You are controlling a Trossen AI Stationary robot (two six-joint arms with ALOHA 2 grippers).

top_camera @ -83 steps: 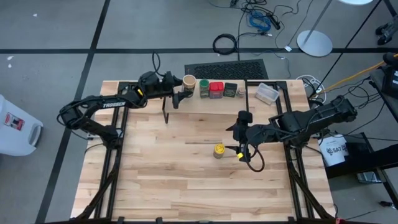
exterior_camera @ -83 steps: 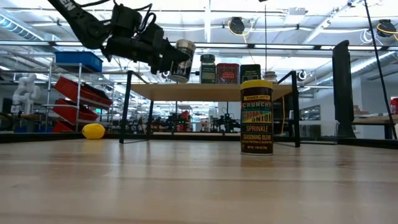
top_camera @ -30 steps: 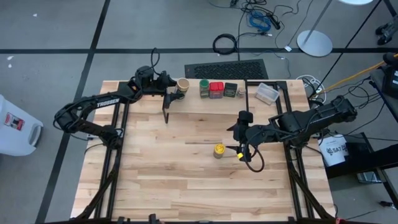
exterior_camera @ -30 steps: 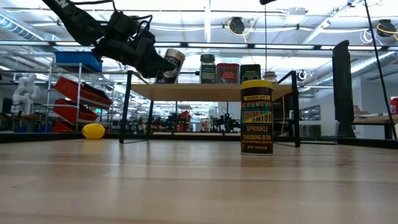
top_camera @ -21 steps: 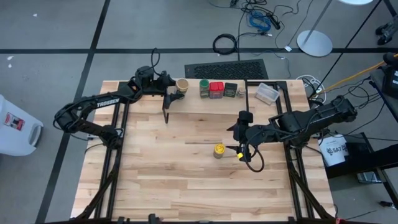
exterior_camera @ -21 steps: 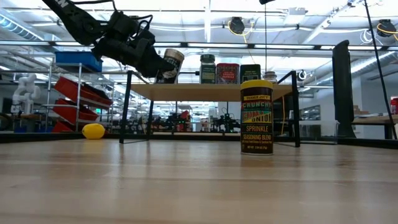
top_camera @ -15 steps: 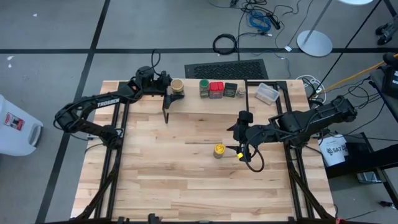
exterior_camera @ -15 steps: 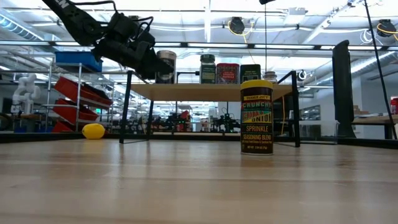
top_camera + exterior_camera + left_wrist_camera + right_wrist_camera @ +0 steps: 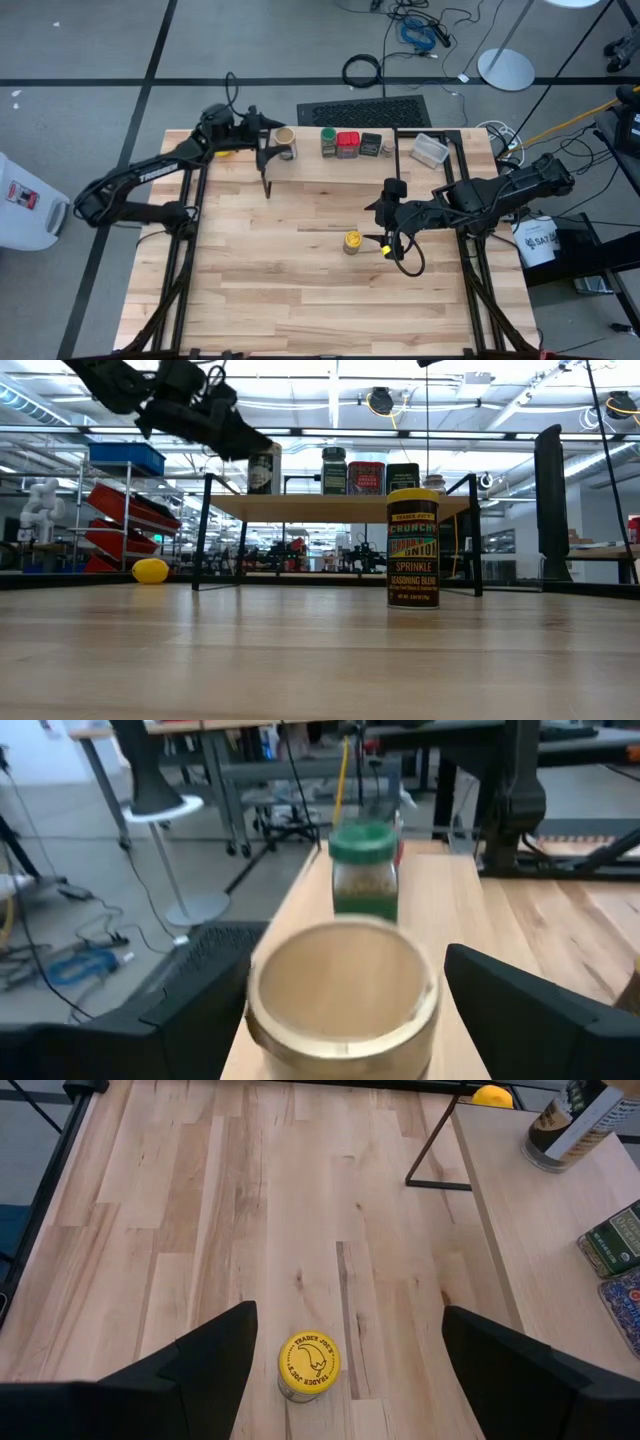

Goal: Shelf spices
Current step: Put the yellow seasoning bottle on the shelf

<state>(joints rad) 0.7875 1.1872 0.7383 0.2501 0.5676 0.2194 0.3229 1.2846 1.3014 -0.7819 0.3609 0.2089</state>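
At the shelf's (image 9: 330,165) left end, the tan jar (image 9: 285,140) stands upright on the plank, with the left gripper (image 9: 262,143) just beside it, jaws spread wide and holding nothing. To the jar's right stand the green-lidded jar (image 9: 328,141), red tin (image 9: 347,144) and dark box (image 9: 371,144). The yellow-lidded jar (image 9: 352,241) waits on the surface (image 9: 250,280) below the right gripper (image 9: 340,1342), jaws open well above it. The tan jar sits close to the plank's end; a finger brushing it on withdrawal could tip it off. The right jaws are too high to touch the yellow-lidded jar if they close now.
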